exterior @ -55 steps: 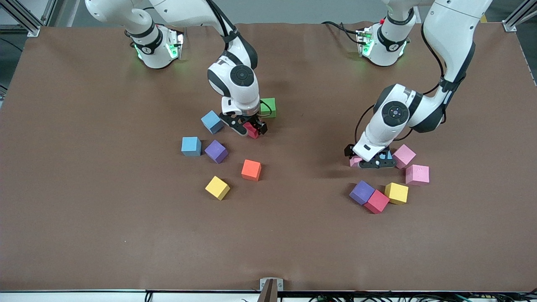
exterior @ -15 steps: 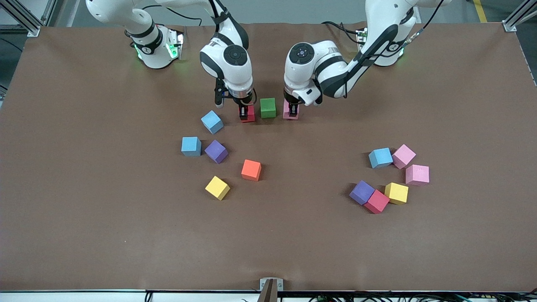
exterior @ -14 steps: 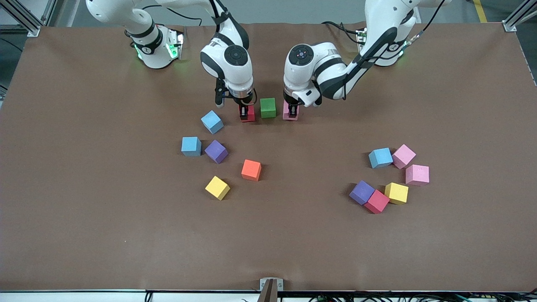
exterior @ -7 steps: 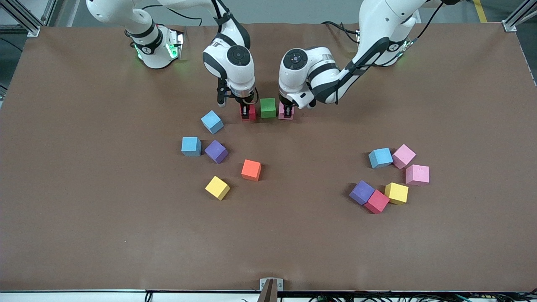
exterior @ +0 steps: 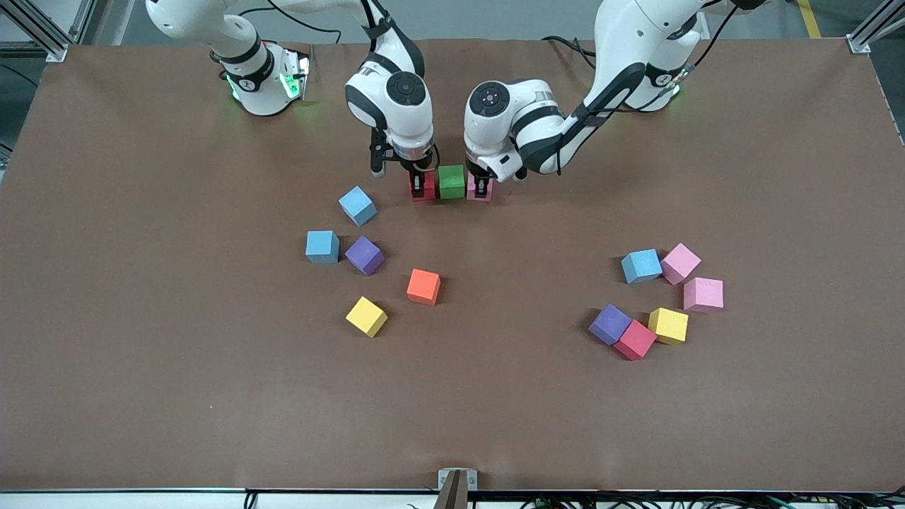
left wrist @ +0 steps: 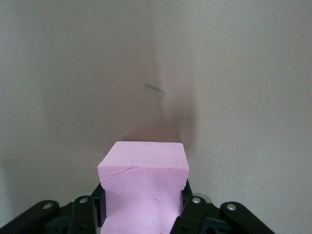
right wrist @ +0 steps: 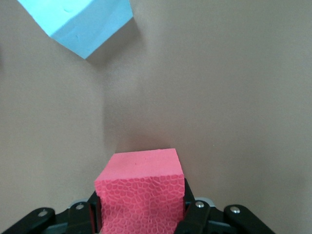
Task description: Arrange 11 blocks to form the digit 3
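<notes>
Left pincer (exterior: 483, 189) grips pink block (exterior: 475, 188), seemingly touching green block (exterior: 451, 182).

**Where the cameras look**

One camera sits high across the table (exterior: 141, 396) and faces both robots. Two more ride on the wrists, very close, looking down. Each shows what the high view also sees: pink block (left wrist: 144, 187); red block (right wrist: 140, 192) and a blue block.

We see a matt pink foam cube (left wrist: 144, 187), faintly creased, and a red foam cube (right wrist: 140, 195) with a pebbled, cell-like face. The brown table cover (exterior: 141, 367) looks matt, slightly grainy. The arms' white shells (exterior: 396, 106) look glossy plastic.
</notes>
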### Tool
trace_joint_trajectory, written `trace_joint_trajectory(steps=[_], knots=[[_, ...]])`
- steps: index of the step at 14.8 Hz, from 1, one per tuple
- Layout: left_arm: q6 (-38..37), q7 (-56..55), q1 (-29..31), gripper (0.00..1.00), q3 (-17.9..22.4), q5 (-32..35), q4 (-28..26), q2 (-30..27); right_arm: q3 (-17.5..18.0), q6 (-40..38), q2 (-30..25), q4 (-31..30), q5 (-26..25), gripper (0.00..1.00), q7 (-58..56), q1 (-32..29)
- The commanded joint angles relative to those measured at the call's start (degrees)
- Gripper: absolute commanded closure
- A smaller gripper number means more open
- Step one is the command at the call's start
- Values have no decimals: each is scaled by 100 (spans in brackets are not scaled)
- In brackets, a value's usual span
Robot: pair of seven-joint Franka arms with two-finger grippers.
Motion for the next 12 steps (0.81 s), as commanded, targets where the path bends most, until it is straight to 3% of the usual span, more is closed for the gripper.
trace_joint_trajectory(steps=[1,5,6,7,10,11,12], knots=[[-45,-998,-99,51,11,274,149,111,-38,110,46,-5,-24,100,185,105],[-45,-998,-160,48,11,282,211,155,-38,163,46,-5,-24,100,211,96],[-45,-998,-160,43,11,282,202,155,-38,163,46,-5,-24,100,220,96],[-45,-963,-160,32,11,309,202,155,-38,172,46,4,-24,100,220,96],[-45,-963,-152,30,11,388,176,146,-38,163,55,31,-24,100,220,96],[-45,-963,-143,23,11,397,167,155,-38,163,55,31,-24,100,220,96],[-54,-945,-143,10,11,397,176,146,-38,163,55,31,-24,100,220,96]])
